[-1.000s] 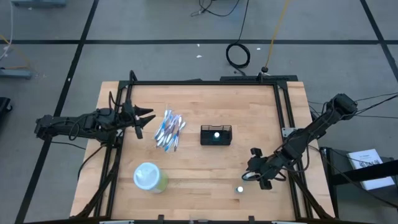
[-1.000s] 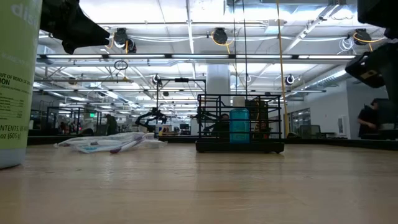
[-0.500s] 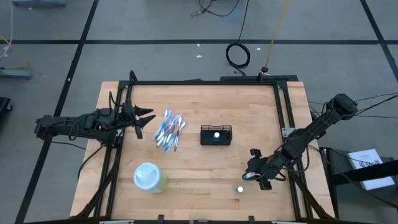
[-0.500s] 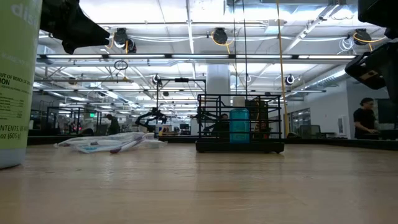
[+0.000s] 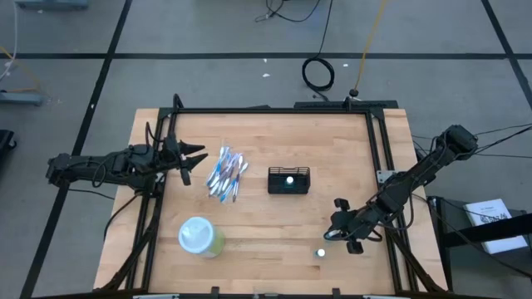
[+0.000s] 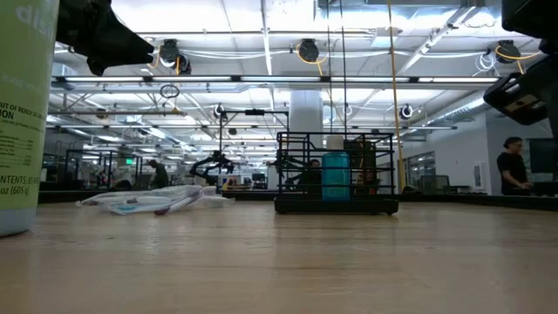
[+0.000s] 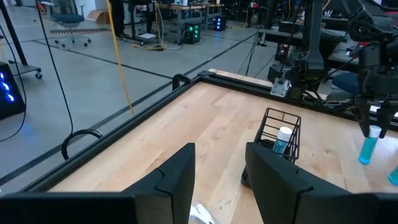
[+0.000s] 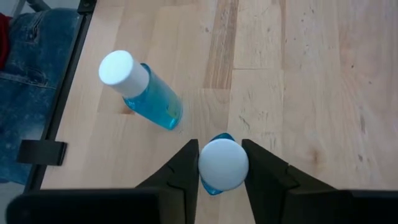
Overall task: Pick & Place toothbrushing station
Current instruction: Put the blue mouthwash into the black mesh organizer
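Caddy (image 5: 288, 180) at mid-bench, a bottle inside. Right gripper (image 8: 222, 163) by the bench's right edge, pinching a white-capped bottle (image 8: 222, 165). Left gripper (image 5: 197, 160) spread, empty, by the left edge.

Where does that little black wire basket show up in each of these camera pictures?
High view: the black wire caddy sits mid-table, right of the toothbrush pile.
Low view: centre, upright.
Left wrist view: right of centre.
Right wrist view: not in it.
Shared landmark: the blue white-capped bottle standing inside it.
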Available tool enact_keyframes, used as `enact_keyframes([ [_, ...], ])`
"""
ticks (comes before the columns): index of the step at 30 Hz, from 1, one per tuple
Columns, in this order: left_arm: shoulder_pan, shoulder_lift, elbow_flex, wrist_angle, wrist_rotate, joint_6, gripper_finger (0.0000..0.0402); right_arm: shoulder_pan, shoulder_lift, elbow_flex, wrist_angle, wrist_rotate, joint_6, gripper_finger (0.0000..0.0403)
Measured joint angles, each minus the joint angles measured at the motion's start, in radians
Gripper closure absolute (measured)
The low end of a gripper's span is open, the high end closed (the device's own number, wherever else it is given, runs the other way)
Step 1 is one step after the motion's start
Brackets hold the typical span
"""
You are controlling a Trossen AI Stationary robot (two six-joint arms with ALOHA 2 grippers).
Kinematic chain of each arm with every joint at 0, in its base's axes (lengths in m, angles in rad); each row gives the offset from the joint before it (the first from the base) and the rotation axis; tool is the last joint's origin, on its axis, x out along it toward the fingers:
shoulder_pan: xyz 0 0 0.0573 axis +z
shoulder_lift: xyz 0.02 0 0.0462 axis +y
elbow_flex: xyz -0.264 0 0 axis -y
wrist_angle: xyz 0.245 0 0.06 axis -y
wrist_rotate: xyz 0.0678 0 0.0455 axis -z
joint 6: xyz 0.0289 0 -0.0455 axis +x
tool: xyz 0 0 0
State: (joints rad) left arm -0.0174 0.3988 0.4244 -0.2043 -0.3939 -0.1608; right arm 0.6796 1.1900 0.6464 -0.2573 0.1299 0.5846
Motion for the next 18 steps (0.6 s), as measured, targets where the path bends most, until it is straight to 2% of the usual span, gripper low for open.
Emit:
enact_keyframes([
  [8,0.000,0.000,0.000,0.000,0.000,0.000,0.0252,-0.018,-0.022,0.000,0.053,0.051,-0.109,0.0313],
  [13,0.000,0.000,0.000,0.000,0.000,0.000,0.0252,-0.102,-0.102,0.000,0.108,0.056,-0.223,0.0314],
  [18,0.000,0.000,0.000,0.000,0.000,0.000,0.0252,-0.201,-0.183,0.000,0.164,0.064,-0.410,0.0314],
])
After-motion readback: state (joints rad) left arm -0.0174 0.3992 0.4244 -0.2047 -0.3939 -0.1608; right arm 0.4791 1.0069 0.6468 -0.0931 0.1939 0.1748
